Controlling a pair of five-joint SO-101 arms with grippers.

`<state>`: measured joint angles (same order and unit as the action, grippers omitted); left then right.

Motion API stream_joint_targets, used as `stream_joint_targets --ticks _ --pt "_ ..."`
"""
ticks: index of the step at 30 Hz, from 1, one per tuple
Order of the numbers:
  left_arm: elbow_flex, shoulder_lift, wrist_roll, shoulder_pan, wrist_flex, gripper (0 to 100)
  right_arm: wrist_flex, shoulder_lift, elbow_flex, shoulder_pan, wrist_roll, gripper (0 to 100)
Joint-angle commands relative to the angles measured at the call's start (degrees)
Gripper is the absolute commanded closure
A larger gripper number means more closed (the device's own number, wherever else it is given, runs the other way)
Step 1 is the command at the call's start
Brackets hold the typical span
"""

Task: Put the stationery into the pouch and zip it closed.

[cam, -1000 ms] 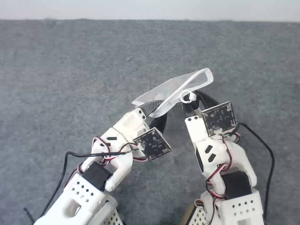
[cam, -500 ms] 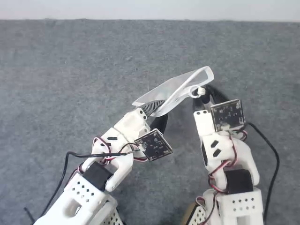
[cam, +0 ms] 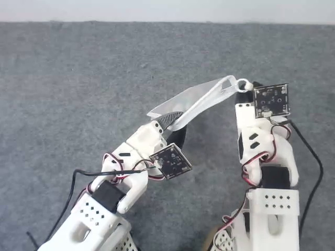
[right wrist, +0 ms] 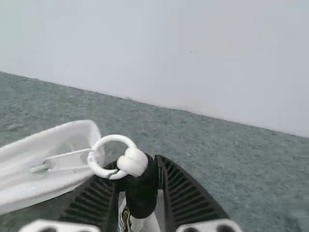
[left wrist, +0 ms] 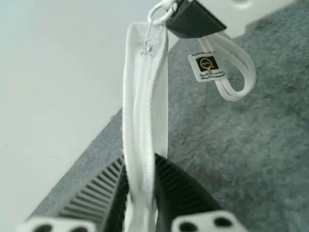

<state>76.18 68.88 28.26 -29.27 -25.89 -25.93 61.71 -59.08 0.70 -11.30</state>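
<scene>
**Pouch Suspended Between Both Grippers**

The pouch (cam: 194, 100) is white and translucent. It hangs clear of the grey table (cam: 78, 78), stretched in a line between the two arms. In the left wrist view its zipper (left wrist: 143, 111) runs closed along the visible length, and the slider (left wrist: 147, 46) sits at the end toward the right arm. A white carry loop (left wrist: 240, 55) bearing a small tag (left wrist: 206, 66) hangs at that same end.

The left gripper (cam: 169, 122) clamps the opposite end of the pouch, with its jaws narrow and pressed on the fabric. The right gripper (cam: 244, 91) has its jaws closed on the zipper pull (right wrist: 131, 163), a white bead carrying a ring (right wrist: 112, 138). A pale wall (right wrist: 169, 48) stands behind the table edge.
</scene>
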Motion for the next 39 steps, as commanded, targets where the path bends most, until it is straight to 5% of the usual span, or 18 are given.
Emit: stream_joint_targets --ticks 1,13,39 --pt "0.48 0.44 0.44 0.97 0.35 99 2.86 -0.57 4.92 4.09 -0.62 99.4" --pt "0.4 0.44 0.35 1.05 0.35 99 10.68 -17.19 7.65 12.18 -0.18 99.4" --pt "0.57 0.44 -1.76 1.05 1.85 99 -0.84 -13.67 5.1 6.29 -0.97 99.3"
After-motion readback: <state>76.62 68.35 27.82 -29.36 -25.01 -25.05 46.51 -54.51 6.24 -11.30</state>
